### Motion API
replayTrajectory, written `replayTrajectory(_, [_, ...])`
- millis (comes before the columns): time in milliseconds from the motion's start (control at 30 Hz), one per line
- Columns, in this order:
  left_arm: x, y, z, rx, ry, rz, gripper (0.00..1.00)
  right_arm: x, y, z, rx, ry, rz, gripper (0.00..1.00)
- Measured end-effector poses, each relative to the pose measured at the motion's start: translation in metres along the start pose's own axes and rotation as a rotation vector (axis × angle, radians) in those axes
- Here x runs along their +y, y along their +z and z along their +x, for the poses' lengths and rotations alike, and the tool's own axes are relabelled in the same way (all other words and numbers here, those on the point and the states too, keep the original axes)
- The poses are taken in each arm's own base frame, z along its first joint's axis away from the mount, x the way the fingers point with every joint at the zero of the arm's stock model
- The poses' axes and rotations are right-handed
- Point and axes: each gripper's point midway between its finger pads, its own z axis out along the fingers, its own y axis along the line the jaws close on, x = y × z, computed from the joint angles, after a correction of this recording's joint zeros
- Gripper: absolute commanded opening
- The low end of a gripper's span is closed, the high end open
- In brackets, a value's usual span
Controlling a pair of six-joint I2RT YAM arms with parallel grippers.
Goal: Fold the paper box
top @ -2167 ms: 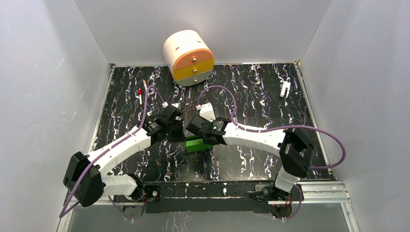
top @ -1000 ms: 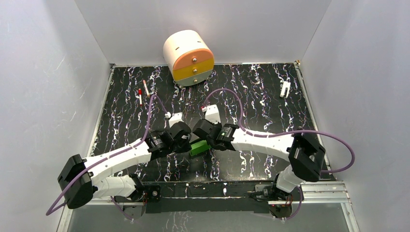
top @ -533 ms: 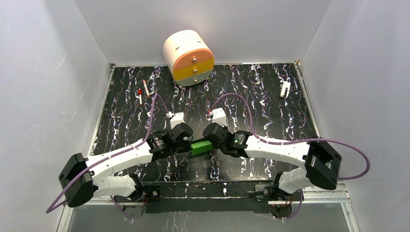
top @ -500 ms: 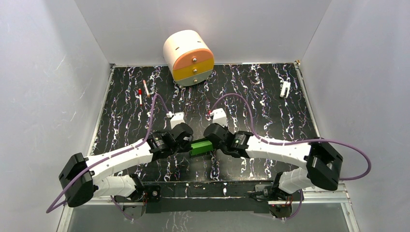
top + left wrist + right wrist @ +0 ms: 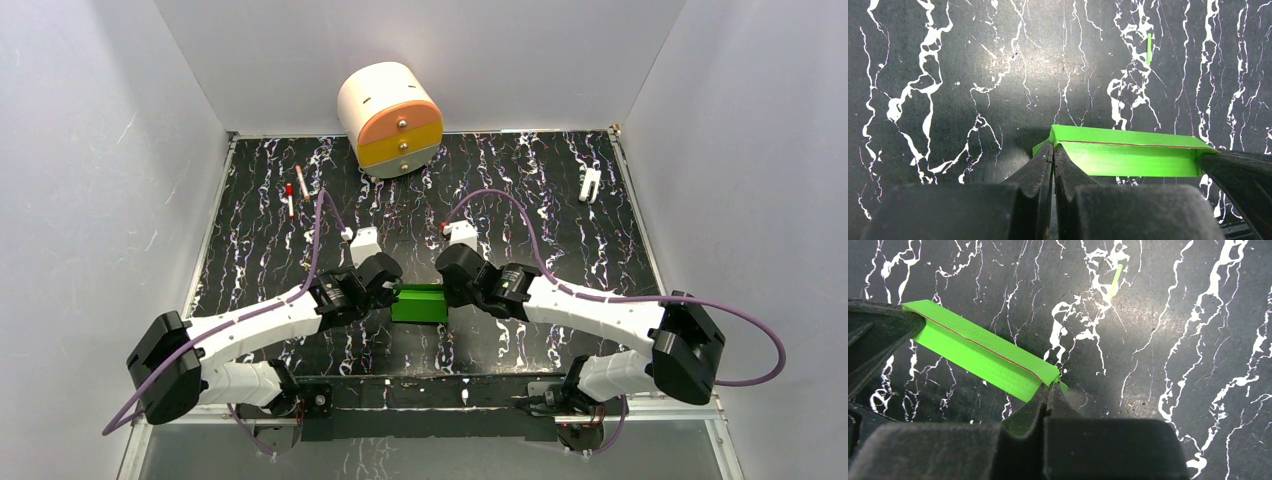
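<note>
The paper box [image 5: 419, 303] is bright green card, a small long rectangle held between both arms over the near middle of the black marbled table. My left gripper [image 5: 388, 291] is shut on its left end flap; in the left wrist view the box [image 5: 1128, 152] runs to the right from my closed left gripper [image 5: 1053, 149]. My right gripper [image 5: 447, 291] is shut on its right end flap; in the right wrist view the box [image 5: 983, 355] slants up to the left from my closed right gripper [image 5: 1046, 387].
A cream cylinder drawer unit [image 5: 390, 118] with orange and yellow drawers stands at the back. Two red-and-white pens [image 5: 295, 190] lie at the back left. A white clip [image 5: 589, 184] lies at the back right. A thin green sliver [image 5: 1149, 48] lies on the table.
Both grippers have turned a little but barely moved. The box, seen squeezed and tilted between the wrists earlier, now shows as a longer flat rectangle stretched between both grippers.
</note>
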Motion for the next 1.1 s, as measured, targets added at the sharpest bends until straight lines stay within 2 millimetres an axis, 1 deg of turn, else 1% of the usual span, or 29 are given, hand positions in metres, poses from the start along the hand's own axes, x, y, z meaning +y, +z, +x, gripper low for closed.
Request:
replayTrajectory(200, [0.0,0.004,-0.002,-0.021,-0.019,-0.005,0.0,-0.002,0.002,0.0,0.054,0.082,-0.003,0.0])
replayTrajectory(367, [-0.001,0.004,-0.003,-0.032,-0.043,0.005,0.0,-0.003,0.002,0.002,0.08,0.092,0.011,0.01])
replayTrajectory(433, [-0.001,0.004,-0.003,-0.035,-0.045,0.008,0.0,-0.002,0.001,0.002,0.088,0.082,0.0,0.11])
replayTrajectory(500, [0.0,0.004,-0.003,-0.037,-0.046,0.009,0.0,0.0,0.001,0.002,0.092,0.061,-0.013,0.25])
replayTrajectory(600, [0.001,0.004,-0.003,-0.043,-0.04,0.007,0.0,0.006,-0.004,-0.001,0.089,0.012,-0.069,0.37])
replayTrajectory(667, [0.003,0.003,-0.004,-0.048,-0.034,0.006,0.0,0.012,-0.012,-0.007,0.065,-0.031,-0.12,0.42])
replayTrajectory(800, [0.006,0.001,-0.004,-0.051,-0.011,0.008,0.0,0.021,-0.031,-0.031,-0.039,-0.14,-0.218,0.47])
replayTrajectory(900, [0.008,0.0,-0.003,-0.054,0.012,0.01,0.0,0.025,-0.041,-0.043,-0.12,-0.253,-0.278,0.55])
replayTrajectory(1000, [0.009,0.0,-0.004,-0.055,0.035,0.011,0.0,0.027,-0.043,-0.044,-0.161,-0.396,-0.325,0.6])
replayTrajectory(1100, [0.009,0.0,-0.004,-0.057,0.056,0.012,0.0,0.026,-0.037,-0.035,-0.172,-0.554,-0.355,0.63])
